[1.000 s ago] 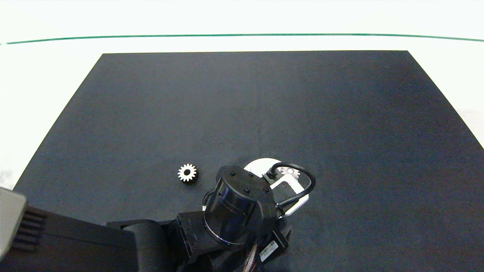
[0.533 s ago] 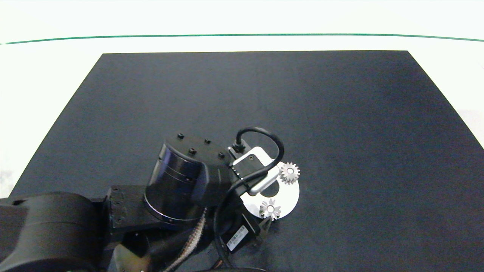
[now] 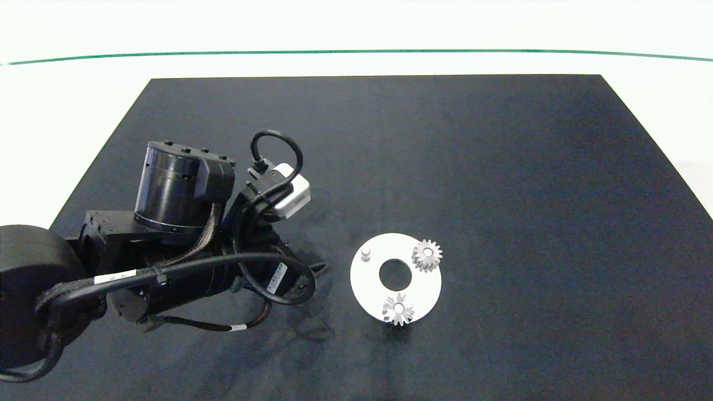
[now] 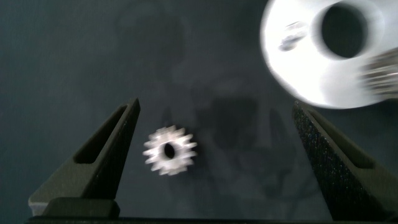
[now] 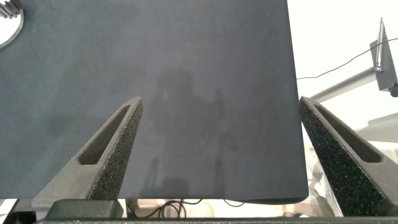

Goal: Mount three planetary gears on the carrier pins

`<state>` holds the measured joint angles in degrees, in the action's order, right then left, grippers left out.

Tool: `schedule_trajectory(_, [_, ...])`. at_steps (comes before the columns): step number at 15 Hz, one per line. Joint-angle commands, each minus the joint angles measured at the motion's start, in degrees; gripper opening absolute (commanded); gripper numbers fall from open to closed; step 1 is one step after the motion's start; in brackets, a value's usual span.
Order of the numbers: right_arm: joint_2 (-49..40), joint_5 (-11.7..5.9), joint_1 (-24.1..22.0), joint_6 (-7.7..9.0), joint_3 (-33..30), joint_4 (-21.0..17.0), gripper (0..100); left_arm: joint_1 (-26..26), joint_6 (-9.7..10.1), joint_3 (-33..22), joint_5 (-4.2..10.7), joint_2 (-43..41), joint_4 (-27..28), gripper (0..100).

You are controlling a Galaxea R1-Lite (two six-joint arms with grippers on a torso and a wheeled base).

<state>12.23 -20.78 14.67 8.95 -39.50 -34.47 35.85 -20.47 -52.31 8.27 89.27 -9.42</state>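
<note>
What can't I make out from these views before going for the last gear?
- Third gear: hidden in the head view by the left arm; shown only in the left wrist view, blurred, between the open fingers of the left gripper.
- Left gripper: its fingers are mostly hidden in the head view by its own wrist.
- Bare pin: smeared in the left wrist view.
- White disc: cut off by the edge in both wrist views.
- Right gripper: outside the head view.

Two gears (image 3: pixel 427 255) sit on the disc (image 3: pixel 423 287); left pin (image 3: pixel 366 254) bare.
</note>
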Motion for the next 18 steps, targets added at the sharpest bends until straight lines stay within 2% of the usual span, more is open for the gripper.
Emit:
schedule_trajectory(1, [0.1,-0.13,0.0,0.10,-0.1,-0.2,100,-3.3,-0.27,0.5,-1.06,0.9,-0.2,100])
schedule_trajectory(6, [0.3,-0.22,0.0,0.10,-0.9,-0.2,100,-4.7,-0.19,2.9,-1.59,2.3,-3.4,100])
schedule_trajectory(10, [-0.3,-0.22,0.0,0.10,-0.9,-0.3,100,-6.1,-0.27,4.6,-3.61,3.1,-5.3,100])
schedule_trajectory(13, [-0.2,-0.22,0.0,0.10,-0.9,-0.3,100,-6.1,-0.27,6.1,-3.96,3.2,-5.7,100])
schedule_trajectory(15, [-0.2,-0.22,0.0,0.10,-0.9,-0.3,100,-7.8,-0.36,7.4,-5.19,3.5,-8.0,100])
schedule_trajectory(18, [0.0,-0.22,0.0,0.02,-0.9,-0.2,100,-9.5,-0.54,8.6,-5.98,3.5,-10.1,97])
